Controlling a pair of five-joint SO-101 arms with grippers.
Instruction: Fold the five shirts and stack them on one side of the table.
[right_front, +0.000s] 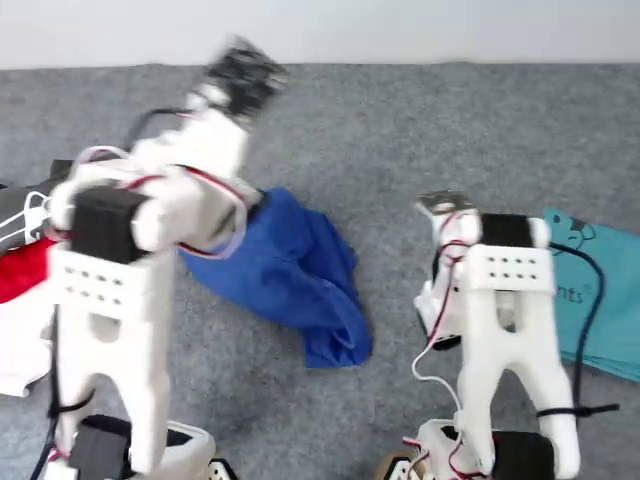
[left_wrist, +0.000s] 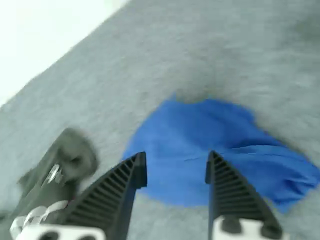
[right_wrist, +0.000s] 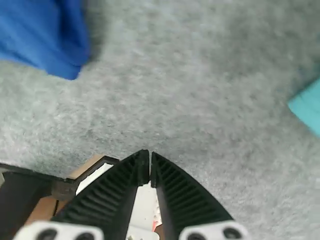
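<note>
Left gripper (left_wrist: 176, 162): jaws spread, empty, above blue shirt (right_front: 295, 275). Blue shirt: crumpled, bunched folds, lying on grey table (right_front: 400, 150). Right gripper (right_wrist: 150, 156): clenched on nothing, beside blue shirt. Teal shirt (right_front: 605, 295): flat, well apart from blue shirt.

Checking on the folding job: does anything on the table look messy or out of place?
Yes. The blue shirt lies bunched in a crumpled heap in the middle of the table, unfolded and apart from the teal shirt at the edge.

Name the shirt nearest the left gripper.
The blue shirt, crumpled mid-table, directly ahead of the left gripper's open fingers. The teal shirt lies far right, the red shirt far left.
</note>
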